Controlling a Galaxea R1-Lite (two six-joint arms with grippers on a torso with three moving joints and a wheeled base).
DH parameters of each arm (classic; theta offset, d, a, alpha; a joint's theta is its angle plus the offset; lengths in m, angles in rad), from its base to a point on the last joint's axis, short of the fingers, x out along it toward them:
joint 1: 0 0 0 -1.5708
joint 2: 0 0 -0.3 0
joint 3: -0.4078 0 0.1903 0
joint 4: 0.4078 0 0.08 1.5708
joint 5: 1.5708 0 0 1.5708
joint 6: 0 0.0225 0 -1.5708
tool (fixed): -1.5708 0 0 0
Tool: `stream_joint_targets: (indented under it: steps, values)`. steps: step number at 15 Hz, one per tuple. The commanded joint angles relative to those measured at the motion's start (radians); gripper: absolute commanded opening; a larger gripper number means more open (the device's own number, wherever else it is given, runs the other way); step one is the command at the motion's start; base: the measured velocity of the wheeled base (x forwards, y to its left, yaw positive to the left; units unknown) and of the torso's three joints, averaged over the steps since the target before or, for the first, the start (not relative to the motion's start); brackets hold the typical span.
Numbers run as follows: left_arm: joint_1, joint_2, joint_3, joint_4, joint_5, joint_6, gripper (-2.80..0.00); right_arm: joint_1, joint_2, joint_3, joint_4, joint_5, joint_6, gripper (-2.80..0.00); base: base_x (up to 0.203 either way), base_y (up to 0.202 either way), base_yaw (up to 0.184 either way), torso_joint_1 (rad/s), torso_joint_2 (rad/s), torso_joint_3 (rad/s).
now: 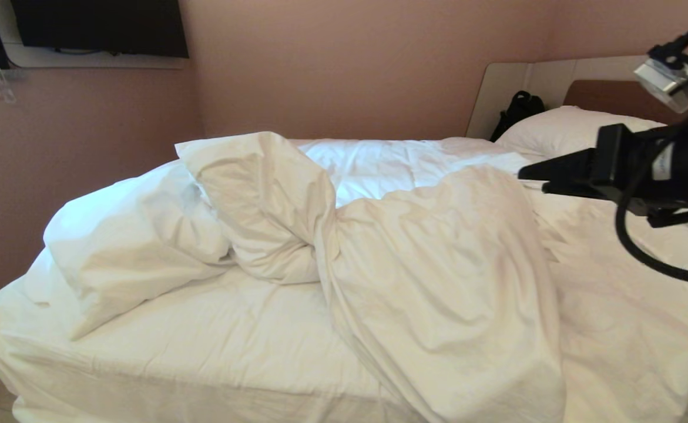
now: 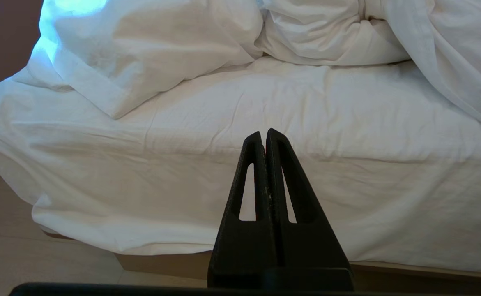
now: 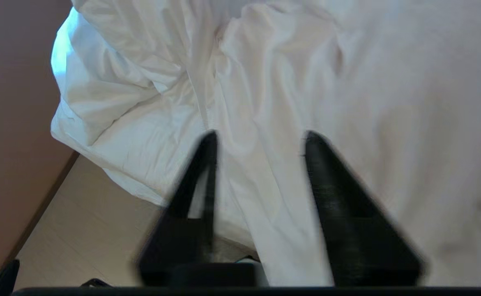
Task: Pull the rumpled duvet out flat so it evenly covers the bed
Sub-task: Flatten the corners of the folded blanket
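In the head view the duvet [image 1: 426,258] lies bunched in the frame's centre, leaving the bed [image 1: 202,341] bare at lower left; spreading is barely begun. The right gripper [image 1: 523,173] hangs mid-right. Left wrist view: the left gripper [image 2: 264,135], pressed closed, faces open mattress. Right wrist view: jaws parted and empty above the duvet's draped edge, with floor free beside.

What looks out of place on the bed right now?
The duvet is bunched into a twisted ridge across the bed, one fold flipped up, leaving the sheet bare on the left. A black bag leans by the headboard. The right gripper is open above the duvet; the left gripper is shut, idle.
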Motion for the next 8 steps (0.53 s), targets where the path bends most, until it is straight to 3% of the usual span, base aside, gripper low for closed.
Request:
stream_joint_targets:
  steps: [1,4,8]
  values:
    - [0.000,0.000,0.000,0.000,0.000,0.000,-2.80,0.035,0.192,-0.123,0.000,-0.001,0.004,-2.80,0.000,0.000,0.000,0.000,0.00,0.000]
    - [0.000,0.000,0.000,0.000,0.000,0.000,-2.80,0.070,0.334,-0.274,0.001,-0.002,0.006,-2.80,0.000,0.000,0.000,0.000,0.00,0.000]
    - [0.000,0.000,0.000,0.000,0.000,0.000,-2.80,0.132,0.453,-0.371,0.002,-0.008,0.004,-2.80,0.000,0.000,0.000,0.000,0.00,0.000]
